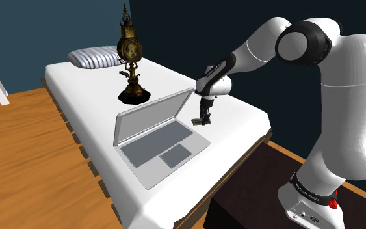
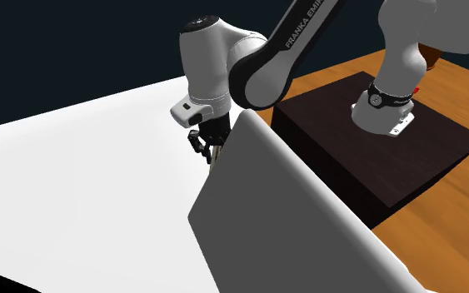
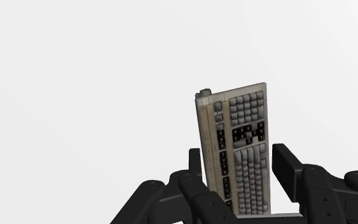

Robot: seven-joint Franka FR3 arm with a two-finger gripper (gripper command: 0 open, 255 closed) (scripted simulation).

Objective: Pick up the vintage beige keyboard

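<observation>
A beige keyboard (image 3: 241,127) with grey and dark keys stands lengthwise between my black fingers. My gripper (image 3: 240,162) is open around it, one finger beside each long side near its closer end. In the shoulder view the gripper (image 1: 204,117) points down just over the white bed, right of the laptop's lid. From the second exterior view, the gripper (image 2: 206,146) sits behind the lid's top corner, and a beige sliver of the keyboard (image 2: 217,156) shows under the fingers. I cannot tell whether the keyboard touches the bed.
An open grey laptop (image 1: 155,140) lies on the white bed (image 1: 240,123); the back of its lid (image 2: 291,216) is close to the gripper. An ornate brass clock (image 1: 131,62) and a striped pillow (image 1: 93,57) stand farther back. My dark stand (image 2: 374,141) rests on wooden floor.
</observation>
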